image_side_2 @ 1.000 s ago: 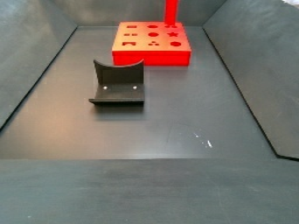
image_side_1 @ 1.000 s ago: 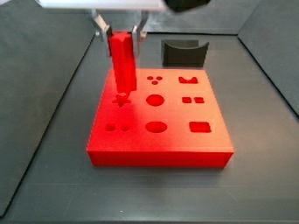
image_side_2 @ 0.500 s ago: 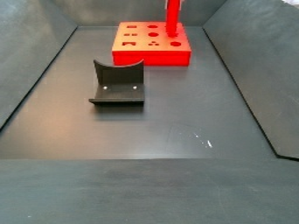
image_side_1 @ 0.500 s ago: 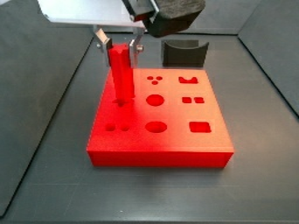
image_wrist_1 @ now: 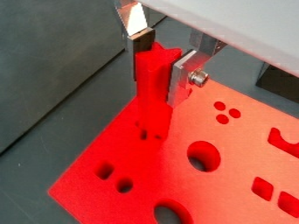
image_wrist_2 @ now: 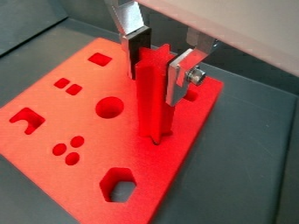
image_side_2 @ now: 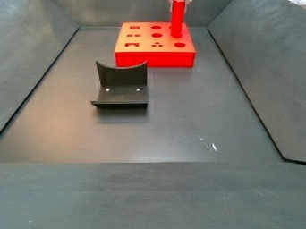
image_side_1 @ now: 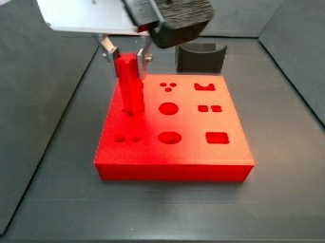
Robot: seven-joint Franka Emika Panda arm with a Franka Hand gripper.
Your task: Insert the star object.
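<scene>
The star object [image_side_1: 128, 85], a long bright red peg, stands upright with its foot at the mouth of a hole at the edge of the flat red block [image_side_1: 191, 142]. My gripper [image_side_1: 127, 52] is above the block and shut on the peg's top end. In both wrist views the silver fingers [image_wrist_1: 179, 77] [image_wrist_2: 179, 74] press on either side of the peg [image_wrist_1: 149, 96] [image_wrist_2: 152, 101], and my gripper [image_wrist_1: 159, 66] [image_wrist_2: 158, 70] straddles its star-shaped top. In a side view the peg [image_side_2: 177, 20] rises from the block [image_side_2: 156, 59] and the gripper's fingertips just show at the top edge.
The dark grey curved holder [image_side_1: 200, 57] stands behind the block in a side view and in the mid floor [image_side_2: 120, 85] in a side view. The block has several other shaped holes [image_side_1: 168, 108]. Grey walls slope up around the dark floor.
The gripper has come down with the peg. The peg's top sits lower than before and its foot has come down to the hole in the block.
</scene>
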